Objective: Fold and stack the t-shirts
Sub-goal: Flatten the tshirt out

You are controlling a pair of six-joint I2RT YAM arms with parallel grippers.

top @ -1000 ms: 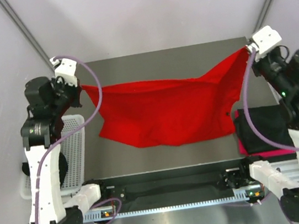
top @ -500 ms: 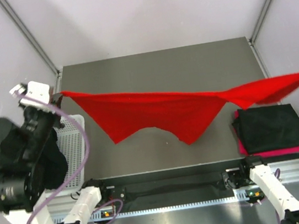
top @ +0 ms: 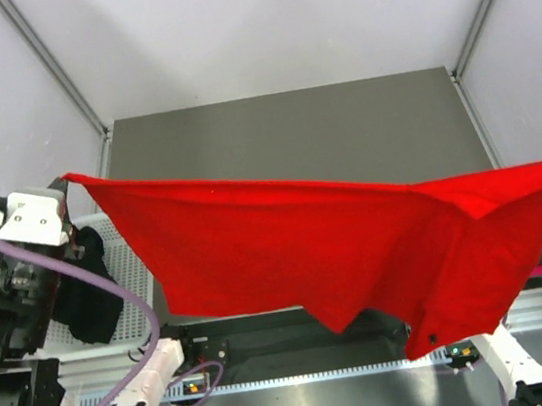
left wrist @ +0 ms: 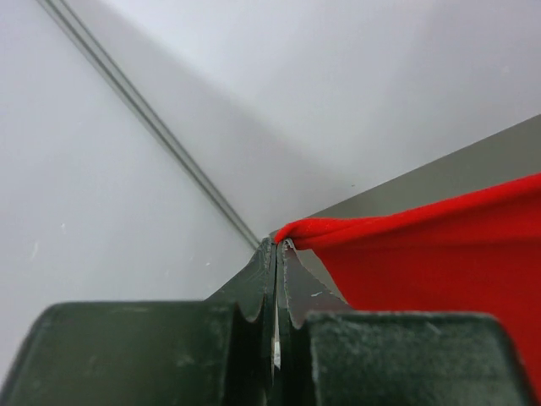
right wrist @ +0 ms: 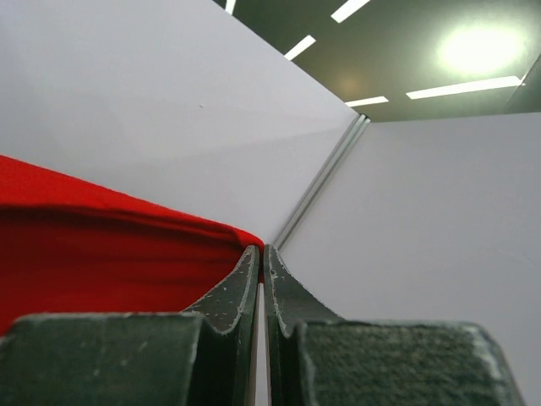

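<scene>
Top external view: red t-shirt (top: 337,244) hangs stretched in the air above the table (top: 291,129), held at 2 corners. Left gripper (left wrist: 276,247) clamped on 1 corner; right gripper (right wrist: 260,250) jaws pressed together at the other, cloth apparently between them, though contact is hard to see. Risk: thin pinches slipping under tension, shirt dropping crumpled onto the table.

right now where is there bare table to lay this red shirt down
Bare: the far table, between the back wall and the held red shirt. Crowded: the left edge, where the basket holds black cloth. The near half is hidden under the shirt.
</scene>
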